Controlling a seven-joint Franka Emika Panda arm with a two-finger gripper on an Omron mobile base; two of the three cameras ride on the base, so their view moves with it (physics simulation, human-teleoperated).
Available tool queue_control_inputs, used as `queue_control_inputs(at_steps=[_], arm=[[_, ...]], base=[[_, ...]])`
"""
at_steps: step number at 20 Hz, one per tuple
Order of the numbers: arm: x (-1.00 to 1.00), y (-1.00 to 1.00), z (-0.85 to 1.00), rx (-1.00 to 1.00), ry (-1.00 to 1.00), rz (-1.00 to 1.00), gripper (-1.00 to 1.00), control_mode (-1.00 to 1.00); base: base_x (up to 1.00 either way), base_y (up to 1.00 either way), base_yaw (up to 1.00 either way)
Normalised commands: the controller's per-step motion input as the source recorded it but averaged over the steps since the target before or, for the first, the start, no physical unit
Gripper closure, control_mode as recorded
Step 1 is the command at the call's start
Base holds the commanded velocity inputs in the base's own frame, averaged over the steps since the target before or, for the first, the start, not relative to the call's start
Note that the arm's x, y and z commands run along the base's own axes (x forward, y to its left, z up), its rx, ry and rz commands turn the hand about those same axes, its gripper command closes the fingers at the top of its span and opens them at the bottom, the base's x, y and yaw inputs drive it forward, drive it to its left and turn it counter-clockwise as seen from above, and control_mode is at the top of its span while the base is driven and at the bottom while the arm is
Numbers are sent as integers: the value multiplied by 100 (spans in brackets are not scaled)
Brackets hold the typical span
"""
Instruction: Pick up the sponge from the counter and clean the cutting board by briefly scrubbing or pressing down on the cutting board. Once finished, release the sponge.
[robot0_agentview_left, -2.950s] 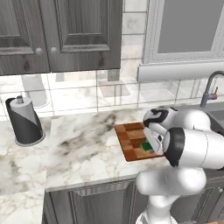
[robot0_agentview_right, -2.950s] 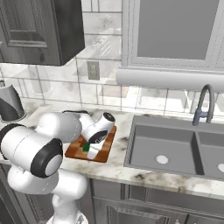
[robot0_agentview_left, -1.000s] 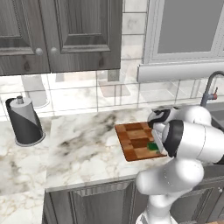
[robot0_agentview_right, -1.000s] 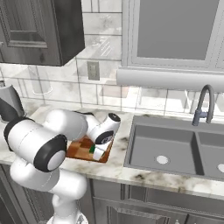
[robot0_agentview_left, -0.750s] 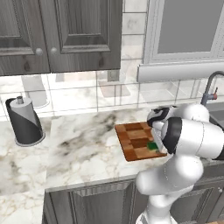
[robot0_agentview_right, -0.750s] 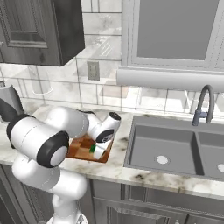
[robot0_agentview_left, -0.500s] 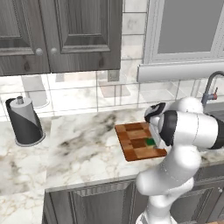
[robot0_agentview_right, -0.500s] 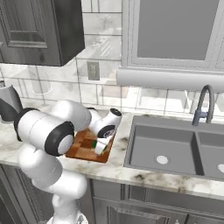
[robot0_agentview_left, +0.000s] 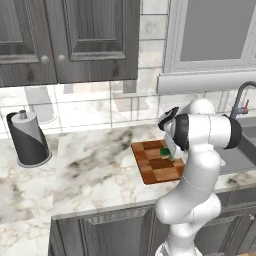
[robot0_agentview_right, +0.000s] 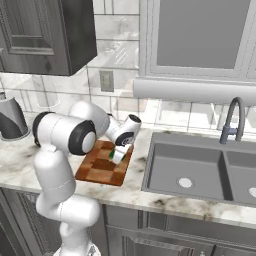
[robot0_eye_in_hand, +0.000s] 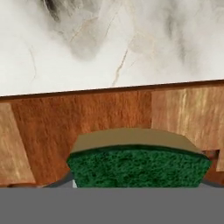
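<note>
Marble-look white bench with grey-brown veins runs under dark grey wall cupboards and a tiled back wall; no brand, label or writing can be read anywhere. On the bench lies a checkered wooden cutting board, just left of the grey sink with its curved tap. Far to the left stands a paper towel roll on its holder.

The fingers are clenched on the sponge, which sits over the far right part of the board; in the hand view the sponge shows its dark green scrub face toward the camera with the tan base behind it, board wood and then marble beyond. Whether the sponge presses on the board cannot be told.

The white arm rises from the near side, bends at a dark elbow and reaches down with the hand tilted toward the board.
</note>
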Motion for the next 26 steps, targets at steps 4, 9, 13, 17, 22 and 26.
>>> queue_control_inputs(at_steps=[4,9,13,17,22,26], arm=[[82,0,-12,0,0,0,100,-100],[75,0,-17,0,-1,0,100,-100],[64,9,-22,2,0,0,100,-100],[59,19,-23,2,0,0,100,-100],[3,43,-28,0,0,0,100,-100],[-29,64,-28,0,0,0,100,-100]], base=[[0,0,0],[0,0,0],[0,0,0],[0,0,0],[0,0,0],[0,0,0]])
